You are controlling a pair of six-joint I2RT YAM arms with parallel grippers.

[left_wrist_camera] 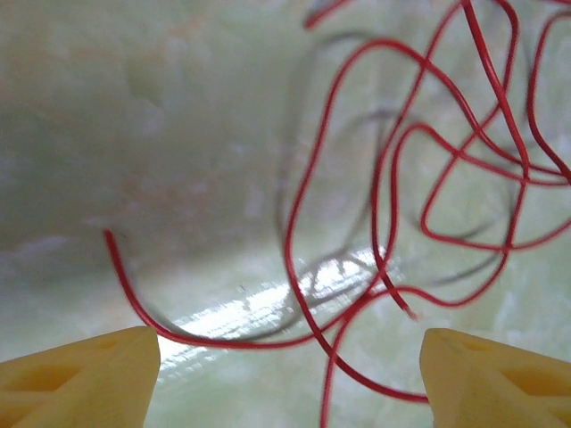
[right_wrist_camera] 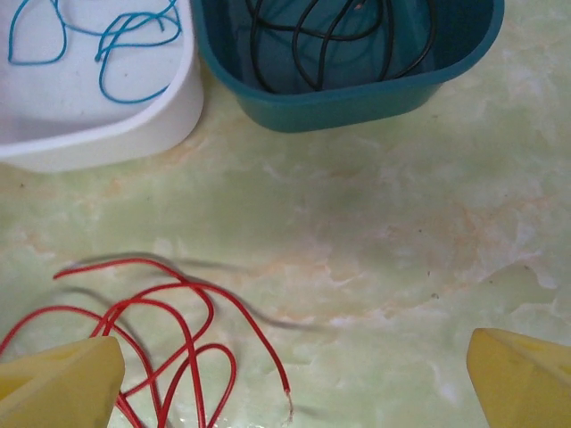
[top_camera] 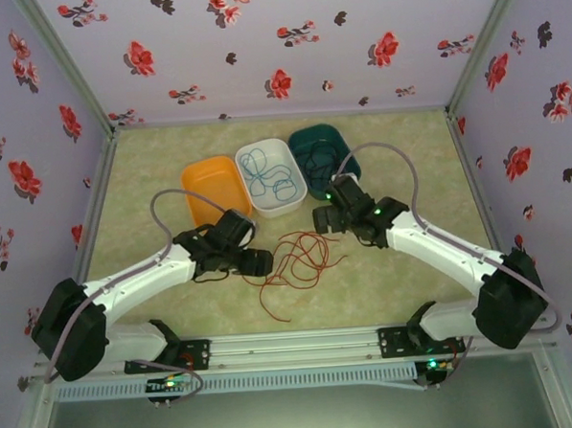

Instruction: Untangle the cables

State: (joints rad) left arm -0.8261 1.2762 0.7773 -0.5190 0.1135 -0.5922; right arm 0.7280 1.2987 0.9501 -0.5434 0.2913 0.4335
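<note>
Left gripper (left_wrist_camera: pixel 290 379) jaws apart, low over red cable (left_wrist_camera: pixel 384 223) loops lying loose on table (right_wrist_camera: pixel 401 232). Right gripper (right_wrist_camera: pixel 294 374) jaws wide apart. Blue cable (right_wrist_camera: pixel 125 53) in white tray (right_wrist_camera: pixel 107 134), black cable (right_wrist_camera: pixel 312 45) in teal tray (right_wrist_camera: pixel 357 98) just beside.

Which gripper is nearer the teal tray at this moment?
Right. The right gripper sits just on the near side of the teal tray. The left gripper is farther off, at the left edge of the red cable.
</note>
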